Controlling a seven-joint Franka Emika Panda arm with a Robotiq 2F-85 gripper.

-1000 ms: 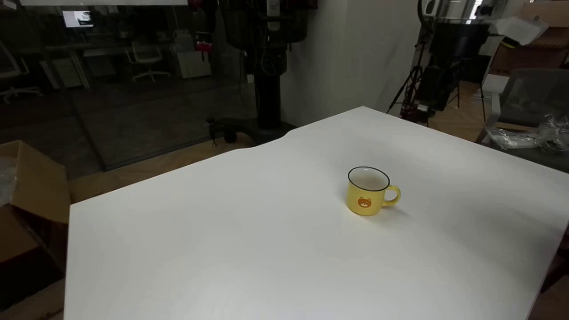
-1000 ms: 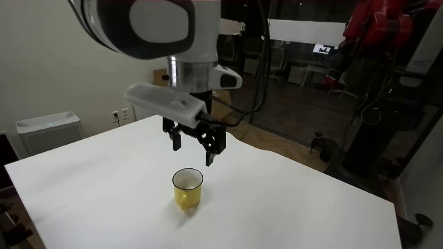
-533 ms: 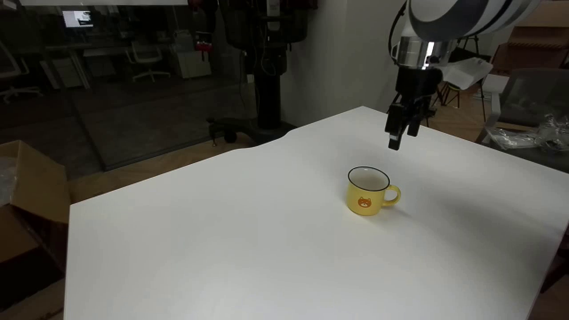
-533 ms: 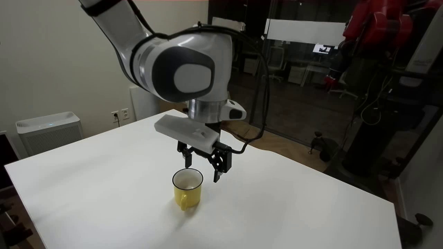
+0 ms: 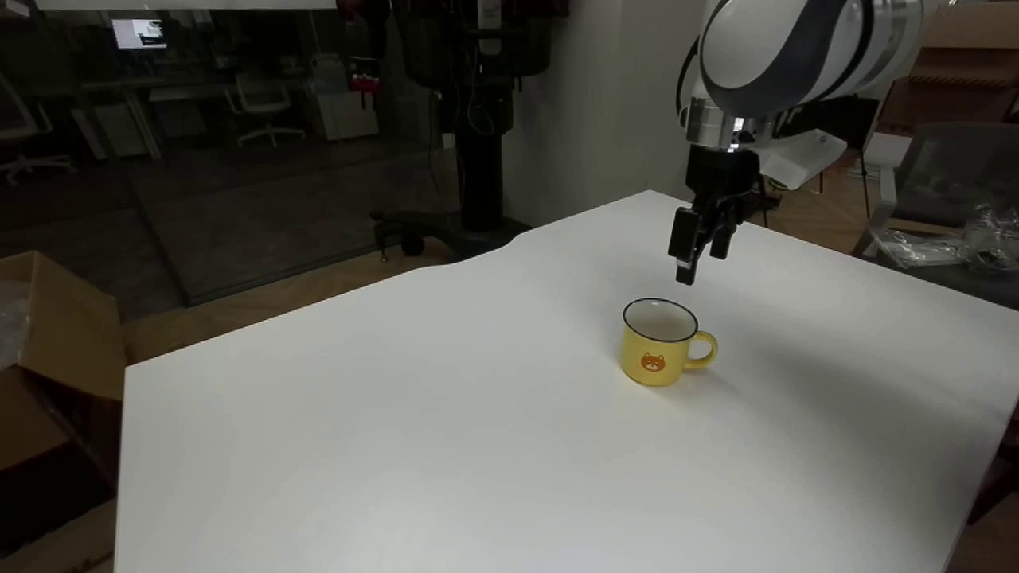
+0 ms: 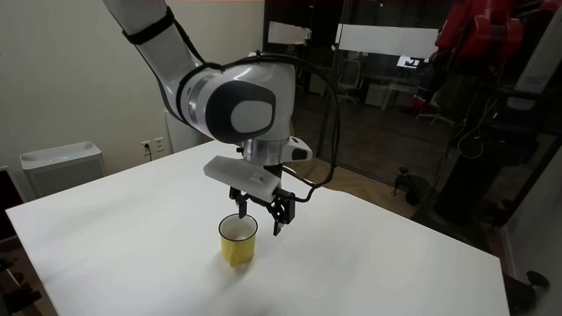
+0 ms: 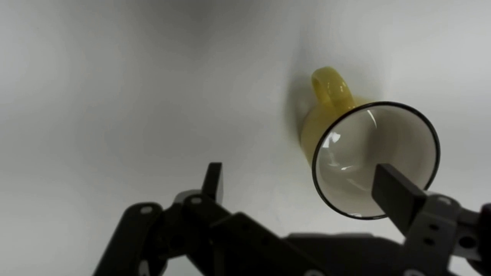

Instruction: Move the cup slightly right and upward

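Observation:
The yellow cup [image 5: 657,360] stands upright on the white table. It has a dark rim, a white inside and a reddish animal face on its side. It shows in both exterior views [image 6: 238,251]; its handle points to the right in an exterior view and towards the camera in an exterior view. My gripper [image 6: 260,223] is open and empty, above the table and close to the cup, fingers pointing down. In the wrist view my gripper [image 7: 299,168] has one fingertip over the mouth of the cup [image 7: 364,149] and the other over bare table. No contact with the cup shows.
The white table [image 5: 398,414] has a far edge with a shallow curve. A cardboard box [image 5: 72,334] stands on the floor beyond the table. A grey chair [image 5: 955,175] stands by another edge. A white boxy appliance [image 6: 63,166] stands near the wall.
My gripper has come down and moved towards the cup, leftwards in an exterior view and slightly rightwards in an exterior view. It slowed in the last half second. The cup has not moved.

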